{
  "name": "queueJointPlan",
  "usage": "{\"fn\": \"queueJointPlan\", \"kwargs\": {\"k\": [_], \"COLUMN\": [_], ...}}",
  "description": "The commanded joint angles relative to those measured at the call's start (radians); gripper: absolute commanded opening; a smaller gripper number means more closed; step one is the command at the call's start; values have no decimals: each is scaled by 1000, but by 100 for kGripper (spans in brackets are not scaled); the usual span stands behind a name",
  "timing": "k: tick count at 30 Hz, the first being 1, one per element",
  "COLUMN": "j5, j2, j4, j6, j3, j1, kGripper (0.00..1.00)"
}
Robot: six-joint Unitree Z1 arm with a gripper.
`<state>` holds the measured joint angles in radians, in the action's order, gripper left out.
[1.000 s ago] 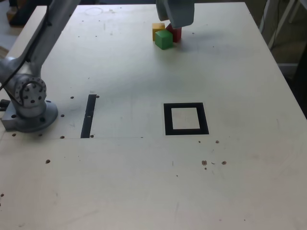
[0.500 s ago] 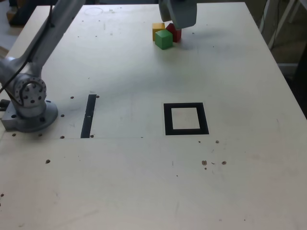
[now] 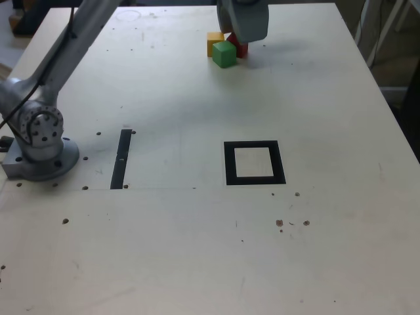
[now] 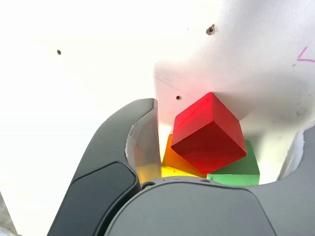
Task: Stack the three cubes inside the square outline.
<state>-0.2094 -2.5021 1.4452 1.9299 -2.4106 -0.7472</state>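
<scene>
The end effector point(image 4: 231, 115) is open, its jaws spread wide, and it holds nothing. In the exterior view it hangs over the far part of the table point(image 3: 164, 230), its lower edge partly covering the red cube point(image 4: 209, 132).

Nearest is the red cube: in the wrist view it lies between the two fingers, with a gap on either side of it, turned at an angle. Whether it stands flat or leans on its neighbours I cannot tell.

Right beside it are the yellow cube point(image 3: 214, 43) and the green cube point(image 3: 224, 54). In the wrist view the red cube overlaps part of both, and the body of the end effector hides some of each. In the exterior view the yellow cube is to the left of the end effector's lower edge, and the green cube is just below that edge, on the camera's side of the other two.

Also close to the end effector, in the wrist view, are small dark holes in the table and a short purple mark point(image 4: 306, 55).

Well apart from the end effector, towards the exterior camera, lies the square point(image 3: 231, 164), with no cube in it. Farther off, towards the exterior view's left, is the black strip point(image 3: 121, 159), and beyond that the arm's base point(image 3: 49, 161).
</scene>
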Motion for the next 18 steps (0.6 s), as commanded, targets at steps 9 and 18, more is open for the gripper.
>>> {"fn": "queueJointPlan", "kwargs": {"k": [9,18], "j5": [4,7], "j2": [-11,-15], "j4": [11,17], "j6": [2,2], "j3": [4,-6], "j1": [2,4], "kGripper": [87,78]}}
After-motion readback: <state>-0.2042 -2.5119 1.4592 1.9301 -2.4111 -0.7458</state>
